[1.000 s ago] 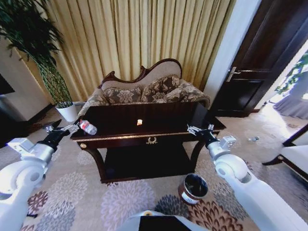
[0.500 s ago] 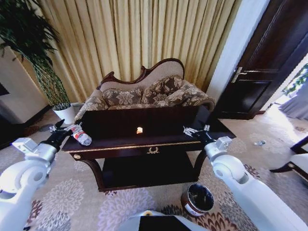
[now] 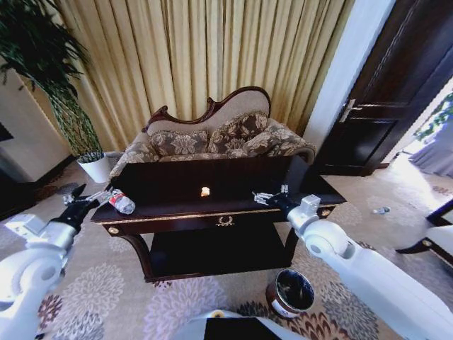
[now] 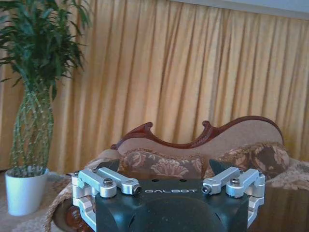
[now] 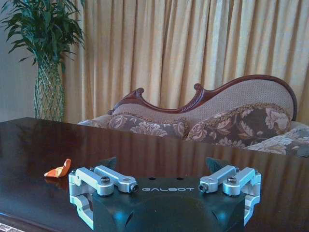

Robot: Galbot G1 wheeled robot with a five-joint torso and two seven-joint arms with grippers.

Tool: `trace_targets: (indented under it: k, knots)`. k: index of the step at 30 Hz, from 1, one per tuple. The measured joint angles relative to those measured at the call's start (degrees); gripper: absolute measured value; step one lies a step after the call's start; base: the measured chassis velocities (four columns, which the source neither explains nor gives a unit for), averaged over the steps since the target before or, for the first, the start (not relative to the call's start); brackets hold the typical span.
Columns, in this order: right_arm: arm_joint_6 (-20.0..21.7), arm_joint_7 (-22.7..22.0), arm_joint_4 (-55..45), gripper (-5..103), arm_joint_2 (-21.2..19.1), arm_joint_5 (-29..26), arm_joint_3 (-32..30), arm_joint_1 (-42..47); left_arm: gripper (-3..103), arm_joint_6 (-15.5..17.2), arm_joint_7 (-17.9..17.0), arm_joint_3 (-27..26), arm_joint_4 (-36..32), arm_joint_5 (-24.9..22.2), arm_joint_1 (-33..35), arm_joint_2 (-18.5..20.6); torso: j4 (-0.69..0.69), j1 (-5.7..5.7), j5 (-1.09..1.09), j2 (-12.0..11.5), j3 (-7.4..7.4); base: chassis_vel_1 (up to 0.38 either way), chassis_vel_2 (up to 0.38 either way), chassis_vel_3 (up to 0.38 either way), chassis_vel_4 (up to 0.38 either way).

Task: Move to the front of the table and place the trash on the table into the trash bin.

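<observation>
The head view takes in the whole table (image 3: pixel 212 185): dark, glossy, gold trim along its front edge and a gold emblem at the middle of that edge. A bottle (image 3: pixel 121 202) with a red cap and red-white label lies on its side at the table's left end, and a small yellowish scrap (image 3: pixel 205 191) sits near the table's centre. The bin (image 3: pixel 291 292) stands on the carpet in front of the table, below its right end, with a white label on its side whose print is too small to read.

The left gripper (image 3: pixel 80 199) hangs just off the table's left end, close beside the bottle but not touching it, jaws spread. The right gripper (image 3: pixel 269 196) hovers over the table's right part, jaws also spread and holding nothing.

The right wrist view looks low across the tabletop and shows the scrap (image 5: pixel 58 169) as an orange-tinted crumple lying on the glossy wood, well apart from the right gripper's (image 5: pixel 163 163) dark fingertips (image 5: pixel 217 163). The left wrist view shows the left gripper (image 4: pixel 165 166) with the sofa (image 4: pixel 203 154) behind the table and a plant in a white pot (image 4: pixel 25 189) off the table's left.

Both wrist views read "GALBOT" in white letters on the black gripper body.
</observation>
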State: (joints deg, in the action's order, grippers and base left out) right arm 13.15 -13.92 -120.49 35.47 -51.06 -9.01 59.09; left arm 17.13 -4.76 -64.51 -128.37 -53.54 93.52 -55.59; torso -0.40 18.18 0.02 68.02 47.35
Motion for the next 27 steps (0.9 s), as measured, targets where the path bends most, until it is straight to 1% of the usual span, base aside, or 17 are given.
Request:
trace_targets:
  k: [3,4,5,7,8,10,11,12,14,15,16,17,20,21,23,24,27]
  knots:
    - [0.0,0.2,1.1,100,-0.3,-1.5,1.7,-2.3,100,0.0,0.3,-0.7,-0.7,0.5,0.9,-1.9,0.01,0.00,-0.01,0.0,0.00,0.000,0.000,0.000,0.000]
    - [-0.1,0.4,2.2,100,-0.6,-2.9,3.4,-5.3,100,0.0,0.7,-1.4,-1.3,0.9,1.9,-3.5,0.00,0.01,0.00,0.0,0.01,0.000,0.000,0.000,0.000]
    - [-0.1,0.4,2.2,100,-0.6,-2.9,3.4,-5.3,100,0.0,0.7,-1.4,-1.3,0.9,1.9,-3.5,0.00,0.01,0.00,0.0,0.01,0.000,0.000,0.000,0.000]
    - [-0.5,0.6,4.1,100,-0.8,-4.4,6.6,-10.5,100,-0.3,1.2,-2.6,-1.8,1.2,3.4,-5.2,0.01,0.01,0.00,0.0,0.01,0.000,0.000,0.000,0.000]
    - [-0.5,0.6,4.1,100,-0.8,-4.4,6.6,-10.5,100,-0.3,1.2,-2.6,-1.8,1.2,3.4,-5.2,0.01,0.01,0.00,0.0,0.01,0.000,0.000,0.000,0.000]
    - [-1.5,1.3,6.6,100,-0.7,-5.9,11.4,-17.4,100,-1.0,2.1,-4.2,-2.0,1.4,4.8,-6.7,0.01,0.01,-0.01,0.0,0.00,0.000,0.000,0.000,0.000]
    - [-1.5,1.3,6.6,100,-0.7,-5.9,11.4,-17.4,100,-1.0,2.1,-4.2,-2.0,1.4,4.8,-6.7,0.01,0.01,-0.01,0.0,0.00,0.000,0.000,0.000,0.000]
    - [-1.7,1.7,7.4,100,-0.6,-6.6,13.4,-19.6,100,-1.1,2.3,-4.8,-2.1,1.5,5.2,-7.3,0.02,0.01,-0.01,0.0,0.01,0.000,0.000,0.000,0.000]
    - [-1.9,2.3,9.2,100,-0.3,-9.2,19.9,-25.9,100,-1.6,2.8,-6.2,-2.6,1.9,6.4,-9.4,0.02,0.02,-0.02,0.0,0.01,0.000,0.000,0.000,0.000]
    - [-1.9,2.3,9.2,100,-0.3,-9.2,19.9,-25.9,100,-1.6,2.8,-6.2,-2.6,1.9,6.4,-9.4,0.02,0.02,-0.02,0.0,0.01,0.000,0.000,0.000,0.000]
    - [-1.9,2.3,9.6,100,-0.1,-10.4,22.6,-28.3,100,-1.8,3.0,-6.8,-2.9,2.2,6.9,-10.5,0.01,0.02,0.00,0.0,0.01,0.000,0.000,0.000,0.000]
    - [-1.9,2.3,9.6,100,-0.1,-10.4,22.6,-28.3,100,-1.8,3.0,-6.8,-2.9,2.2,6.9,-10.5,0.01,0.02,0.00,0.0,0.01,0.000,0.000,0.000,0.000]
    - [-1.2,1.8,10.9,100,1.6,-11.4,29.3,-35.2,100,-2.2,3.4,-8.7,-2.9,3.6,7.2,-13.3,0.01,0.02,-0.01,0.0,0.01,0.000,0.000,0.000,0.000]
    - [-1.2,1.8,10.9,100,1.6,-11.4,29.3,-35.2,100,-2.2,3.4,-8.7,-2.9,3.6,7.2,-13.3,0.01,0.02,-0.01,0.0,0.01,0.000,0.000,0.000,0.000]
    - [-0.3,0.2,12.0,100,3.3,-11.4,33.2,-39.2,100,-2.2,3.6,-10.0,-2.8,3.7,6.9,-14.8,0.01,0.01,-0.02,0.0,0.01,0.000,0.000,0.000,0.000]
    - [-0.3,0.2,12.0,100,3.3,-11.4,33.2,-39.2,100,-2.2,3.6,-10.0,-2.8,3.7,6.9,-14.8,0.01,0.01,-0.02,0.0,0.01,0.000,0.000,0.000,0.000]
    - [0.7,-2.3,13.7,100,6.2,-11.2,38.3,-43.4,100,-2.2,4.3,-11.1,-2.5,4.5,6.8,-16.4,0.02,0.02,-0.02,0.0,0.01,0.000,0.000,0.000,0.000]
